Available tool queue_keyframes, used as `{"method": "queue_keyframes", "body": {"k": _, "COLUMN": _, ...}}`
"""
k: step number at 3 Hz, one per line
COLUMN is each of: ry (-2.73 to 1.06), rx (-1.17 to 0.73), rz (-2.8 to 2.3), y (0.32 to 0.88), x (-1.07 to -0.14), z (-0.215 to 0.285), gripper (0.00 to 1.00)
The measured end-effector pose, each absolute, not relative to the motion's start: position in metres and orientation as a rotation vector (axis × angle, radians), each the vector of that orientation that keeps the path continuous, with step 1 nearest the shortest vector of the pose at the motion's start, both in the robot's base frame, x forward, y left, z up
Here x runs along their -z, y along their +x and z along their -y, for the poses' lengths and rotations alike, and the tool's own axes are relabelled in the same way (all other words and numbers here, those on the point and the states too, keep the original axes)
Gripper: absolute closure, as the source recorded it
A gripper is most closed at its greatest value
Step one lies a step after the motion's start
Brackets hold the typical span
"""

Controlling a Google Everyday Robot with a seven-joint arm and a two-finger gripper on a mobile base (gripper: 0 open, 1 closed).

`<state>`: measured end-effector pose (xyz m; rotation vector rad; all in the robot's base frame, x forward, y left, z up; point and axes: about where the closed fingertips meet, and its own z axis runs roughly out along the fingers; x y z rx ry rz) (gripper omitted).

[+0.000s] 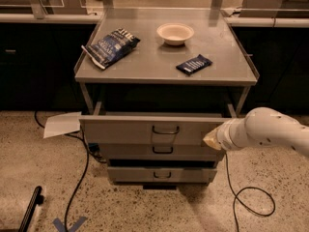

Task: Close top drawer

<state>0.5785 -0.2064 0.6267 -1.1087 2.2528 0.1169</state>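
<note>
The top drawer (pixel 130 129) is a wide shallow grey metal drawer with a small dark loop handle (pixel 165 129) mid-front. It stands slightly out from the cart, its front just ahead of the two lower drawers. My gripper (pixel 211 140) is at the end of the white arm (pixel 270 132) coming in from the right. It rests against the right end of the drawer front.
The cart's tabletop (pixel 159 66) holds a dark chip bag (pixel 112 45), a white bowl (pixel 175 33) and a dark snack bar (pixel 194 64). Two lower drawers (pixel 161 173) sit below. A paper sheet (pixel 62 124) and cables (pixel 241 192) lie on the floor.
</note>
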Motion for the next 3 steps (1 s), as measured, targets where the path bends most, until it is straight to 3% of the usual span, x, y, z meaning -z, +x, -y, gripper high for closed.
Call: {"method": "queue_keyframes", "body": {"k": 3, "ry": -1.095, "rx": 0.02, "rz": -2.178, "y": 0.625, "x": -0.633, "z": 0.235, "gripper": 1.0}}
